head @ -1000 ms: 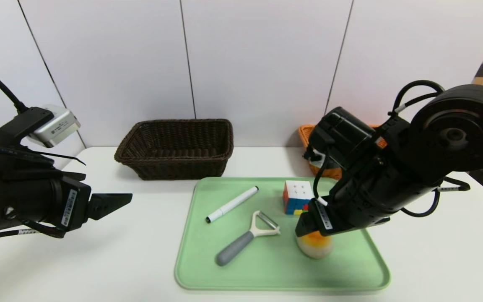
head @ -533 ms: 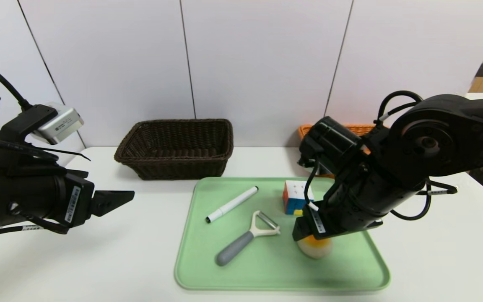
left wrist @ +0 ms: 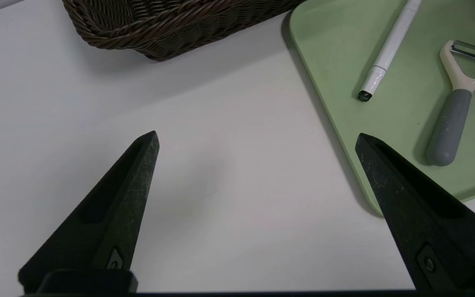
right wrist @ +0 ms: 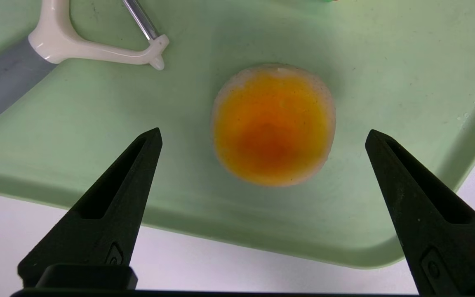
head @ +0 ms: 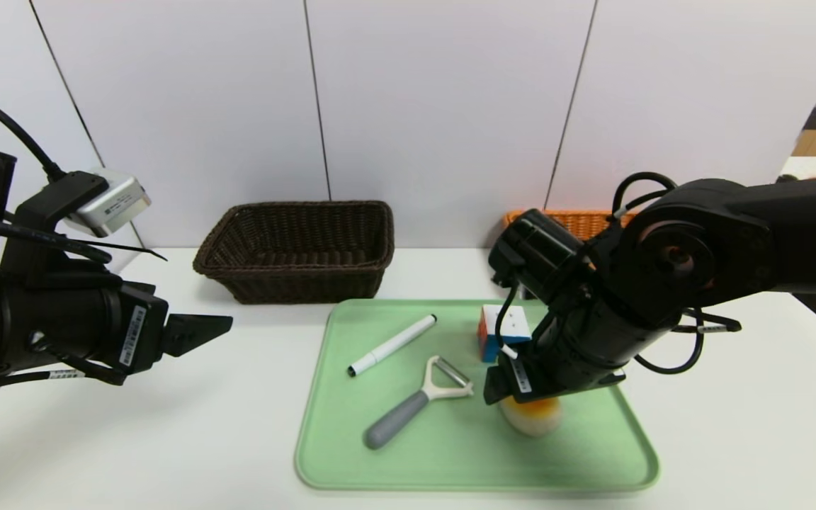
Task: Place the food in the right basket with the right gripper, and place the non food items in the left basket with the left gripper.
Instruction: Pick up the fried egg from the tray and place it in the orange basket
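Lying flat — marker pen (head: 392, 346) — tip near-left

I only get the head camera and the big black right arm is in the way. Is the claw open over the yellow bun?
Observer: Yes. In the right wrist view the right gripper is open, one finger on each side of the bun, not touching it.
Operator: Is the bun squished?
Observer: No, it is round and sits flat on the green tray.
Operator: What about the other claw?
Observer: The left gripper is open too, over bare white table, beside the tray edge near the marker pen.
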